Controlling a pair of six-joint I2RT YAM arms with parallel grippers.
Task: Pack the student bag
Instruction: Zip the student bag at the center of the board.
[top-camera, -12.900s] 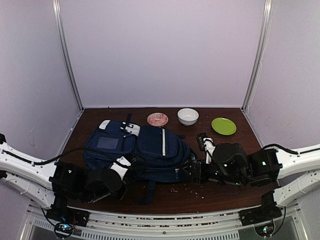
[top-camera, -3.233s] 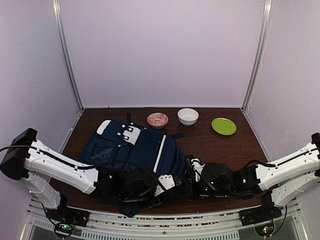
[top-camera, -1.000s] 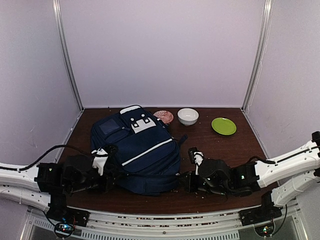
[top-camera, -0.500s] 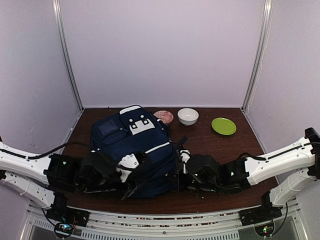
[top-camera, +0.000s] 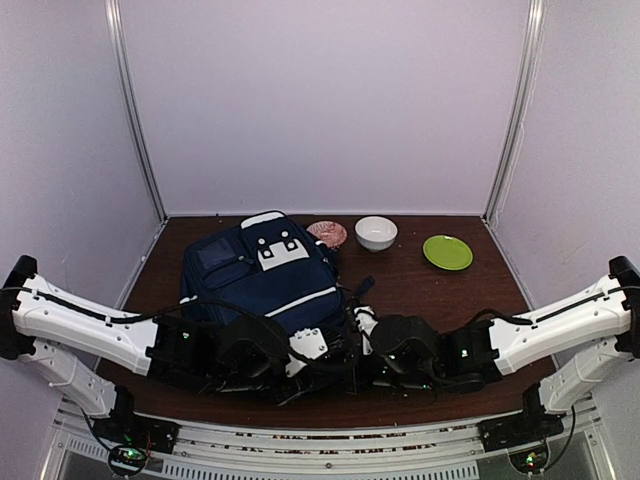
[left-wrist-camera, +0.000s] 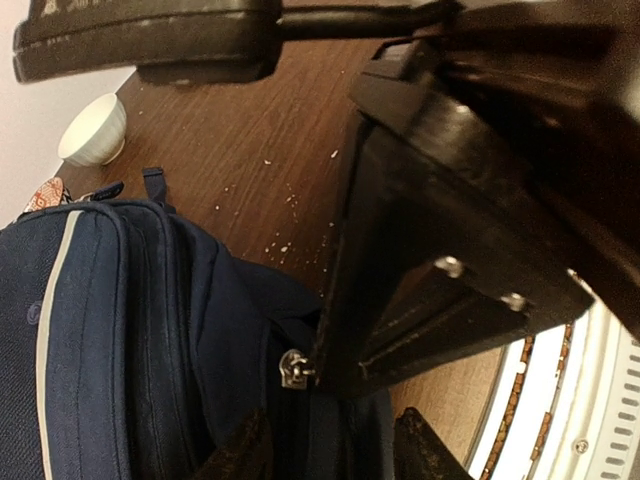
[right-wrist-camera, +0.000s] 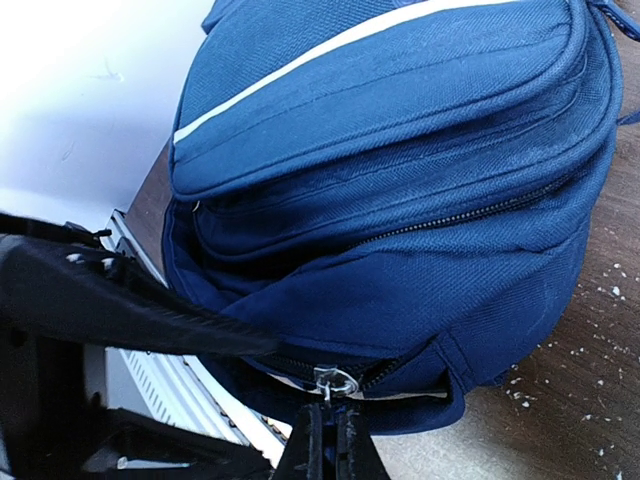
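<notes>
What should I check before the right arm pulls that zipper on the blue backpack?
1. Right fingers pinch the zipper pull: ok.
2. Left fingers hold the backpack: cannot tell; they straddle its near edge.
3. Backpack lying on the table: ok.
4. White bowl and green plate clear of the backpack: ok.
5. Patterned dish clear: not ok; the backpack partly hides it.
</notes>
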